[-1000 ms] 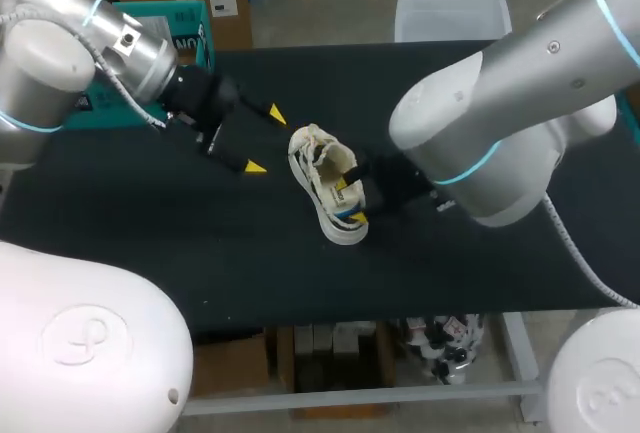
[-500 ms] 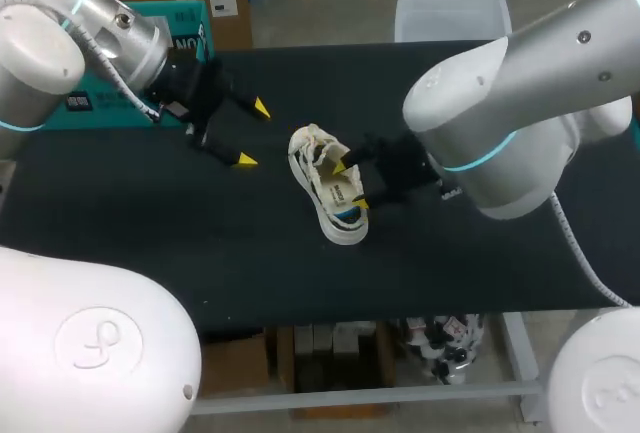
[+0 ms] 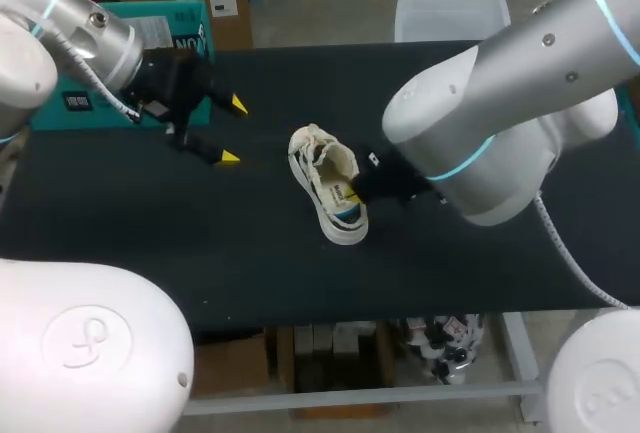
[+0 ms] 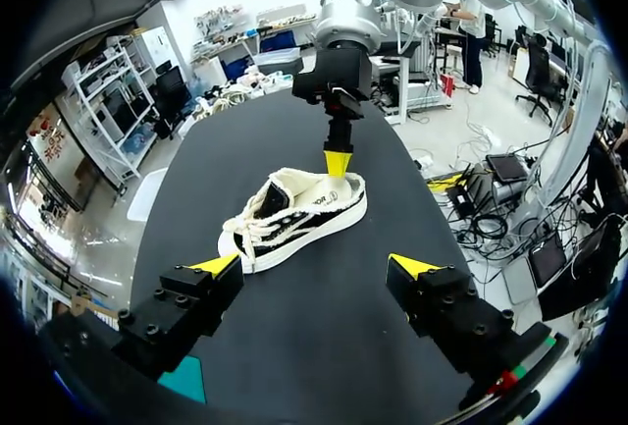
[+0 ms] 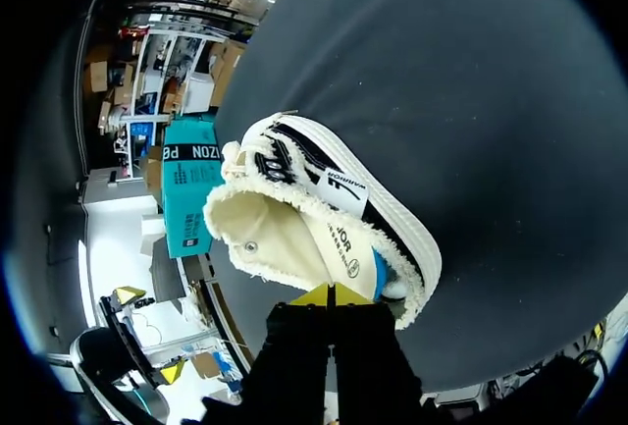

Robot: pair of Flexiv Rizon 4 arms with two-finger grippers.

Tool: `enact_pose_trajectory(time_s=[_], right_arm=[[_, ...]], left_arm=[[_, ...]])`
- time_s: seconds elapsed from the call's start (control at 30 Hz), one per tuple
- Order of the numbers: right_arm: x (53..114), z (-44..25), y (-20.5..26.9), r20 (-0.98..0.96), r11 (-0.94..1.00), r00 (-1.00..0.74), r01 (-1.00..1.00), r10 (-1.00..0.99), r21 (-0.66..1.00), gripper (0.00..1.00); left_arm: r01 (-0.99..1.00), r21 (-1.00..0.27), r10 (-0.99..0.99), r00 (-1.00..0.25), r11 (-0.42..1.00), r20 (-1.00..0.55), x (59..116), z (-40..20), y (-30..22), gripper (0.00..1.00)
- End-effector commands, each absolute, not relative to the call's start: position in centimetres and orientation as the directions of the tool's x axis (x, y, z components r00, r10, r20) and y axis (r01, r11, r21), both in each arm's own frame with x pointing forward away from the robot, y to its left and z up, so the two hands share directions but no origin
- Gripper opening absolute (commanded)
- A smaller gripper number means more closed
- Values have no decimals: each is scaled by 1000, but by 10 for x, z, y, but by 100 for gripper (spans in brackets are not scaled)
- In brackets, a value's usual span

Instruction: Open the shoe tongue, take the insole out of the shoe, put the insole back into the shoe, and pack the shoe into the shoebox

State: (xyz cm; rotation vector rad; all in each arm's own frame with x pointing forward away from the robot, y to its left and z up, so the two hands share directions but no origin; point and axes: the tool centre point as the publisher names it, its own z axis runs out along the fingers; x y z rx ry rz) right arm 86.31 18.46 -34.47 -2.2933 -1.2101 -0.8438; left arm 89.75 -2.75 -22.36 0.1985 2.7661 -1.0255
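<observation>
Canvas sneaker (image 3: pixel 328 185) lies mid-desk (image 3: pixel 200 238). Right pincer (image 5: pixel 331 295) pinched narrow at its heel rim; left pincer (image 4: pixel 315 265) wide, well clear of it. Your risk: pulling drags the unbraced sneaker along.

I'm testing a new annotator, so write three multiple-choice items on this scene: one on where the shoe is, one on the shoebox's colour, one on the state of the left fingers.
1. Where is the shoe?
A) on the black table
B) on a shelf
C) on the floor
2. The shoebox is:
A) red
B) teal
C) white
3. The left gripper's fingers are:
A) shut on the shoe
B) shut on a lace
C) apart, holding nothing

Key: 1 A, it rests on the table's black top; 2 B, its teal side shows behind the left arm; 3 C, both yellow tips stand apart, short of the shoe.
</observation>
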Motion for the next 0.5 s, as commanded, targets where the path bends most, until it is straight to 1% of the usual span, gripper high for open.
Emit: enact_pose_trajectory(time_s=[0.03,0.5], right_arm=[[867,-350,198,595,-544,463,838,657,-51,0],[866,-390,192,526,-587,529,807,666,-69,0]], left_arm=[[182,-627,50,-974,757,-222,893,-222,-27,100],[151,-619,18,-976,771,-215,895,-224,-22,100]])
